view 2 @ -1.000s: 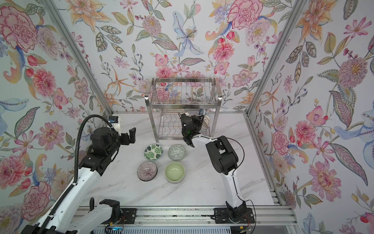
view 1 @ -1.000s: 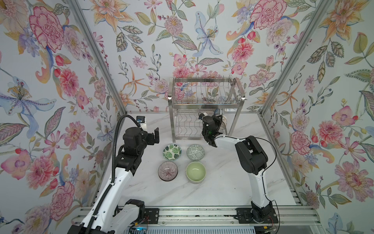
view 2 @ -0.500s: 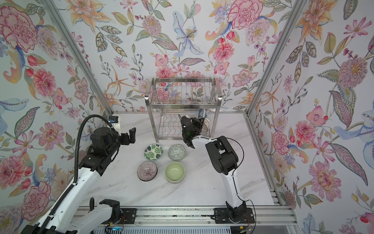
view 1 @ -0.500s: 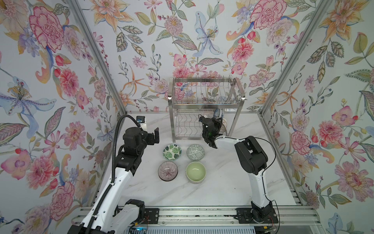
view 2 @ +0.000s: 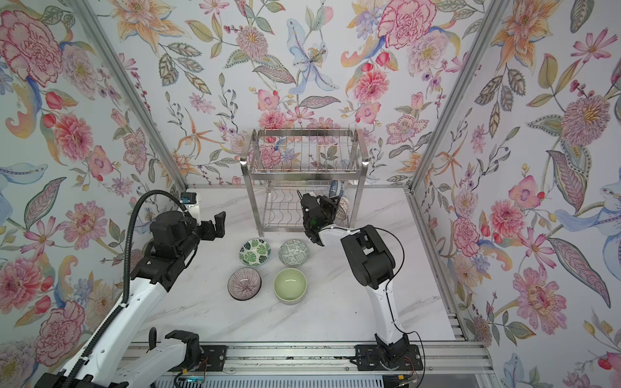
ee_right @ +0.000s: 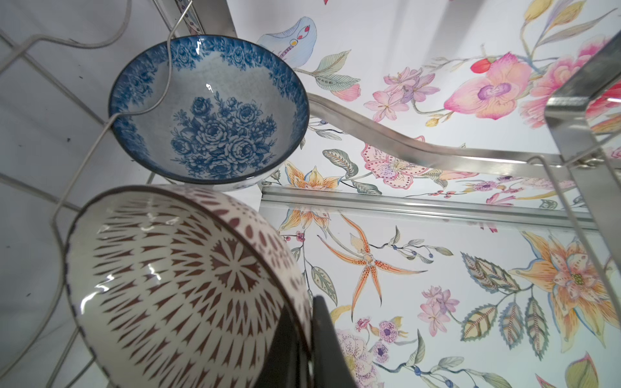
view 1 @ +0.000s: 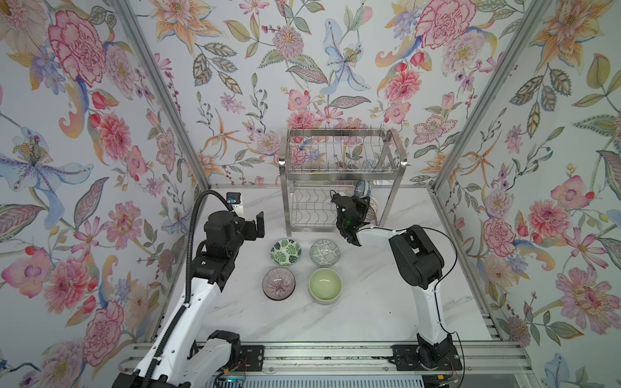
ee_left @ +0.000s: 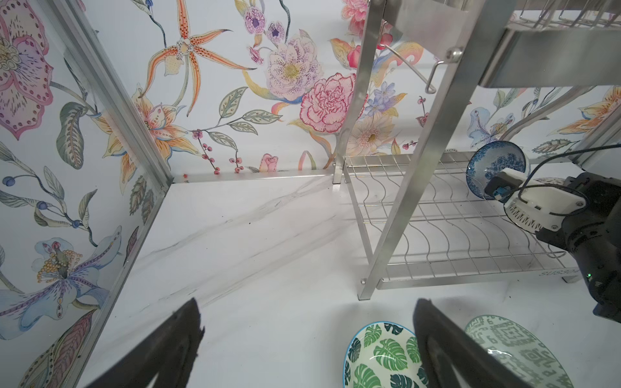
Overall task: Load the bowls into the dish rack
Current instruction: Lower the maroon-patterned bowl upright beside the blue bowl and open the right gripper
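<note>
Currently right gripper (ee_right: 302,339) is pinching brown bowl (ee_right: 174,278) by rim inside rack (view 1: 339,172), beside blue bowl (ee_right: 208,111). Left gripper (ee_left: 307,305) is hovering, jaws spread.

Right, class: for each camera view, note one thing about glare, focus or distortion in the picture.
Right wrist view: white glare streaks inside the brown lattice bowl. Left wrist view: the left gripper is dark and soft-edged, the dish rack legs lean. Both top views: even light, small glints on the rack's front corners.
</note>
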Available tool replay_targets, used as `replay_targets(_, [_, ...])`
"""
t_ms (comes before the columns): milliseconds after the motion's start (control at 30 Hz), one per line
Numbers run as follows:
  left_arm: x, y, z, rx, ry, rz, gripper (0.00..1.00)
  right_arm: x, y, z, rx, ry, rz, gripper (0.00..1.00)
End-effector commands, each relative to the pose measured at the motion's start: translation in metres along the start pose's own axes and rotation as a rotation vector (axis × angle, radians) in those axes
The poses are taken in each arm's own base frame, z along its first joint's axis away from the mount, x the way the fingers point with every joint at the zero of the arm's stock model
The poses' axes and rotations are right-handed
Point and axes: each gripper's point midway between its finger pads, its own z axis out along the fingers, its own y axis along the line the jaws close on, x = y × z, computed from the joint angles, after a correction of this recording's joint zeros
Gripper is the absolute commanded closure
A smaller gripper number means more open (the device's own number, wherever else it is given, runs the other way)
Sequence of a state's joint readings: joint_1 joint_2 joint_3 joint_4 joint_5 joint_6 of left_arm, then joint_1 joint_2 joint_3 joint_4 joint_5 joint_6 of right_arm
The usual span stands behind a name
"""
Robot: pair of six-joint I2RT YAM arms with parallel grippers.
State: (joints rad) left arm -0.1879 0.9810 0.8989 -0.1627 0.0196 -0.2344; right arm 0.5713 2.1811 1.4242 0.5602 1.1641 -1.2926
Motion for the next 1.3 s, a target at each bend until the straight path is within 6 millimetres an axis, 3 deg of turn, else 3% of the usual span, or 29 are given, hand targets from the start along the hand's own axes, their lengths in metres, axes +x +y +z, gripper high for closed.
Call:
replay_targets(0, [-0.008,0.002,0.000,-0.003,-0.021,-0.007,0.01,0.006,0.007,0.005,0.005,0.032,0.019,1.00])
replay_targets(533, [-0.006,0.001,0.001,0.000,-0.017,-0.007,0.01,0.004,0.020,0.004,-0.017,0.033,-0.004,1.00])
replay_targets(1267, [-0.003,0.000,0.003,0.008,-0.011,-0.010,0.01,0.004,0.002,-0.001,-0.037,0.027,0.039,0.80])
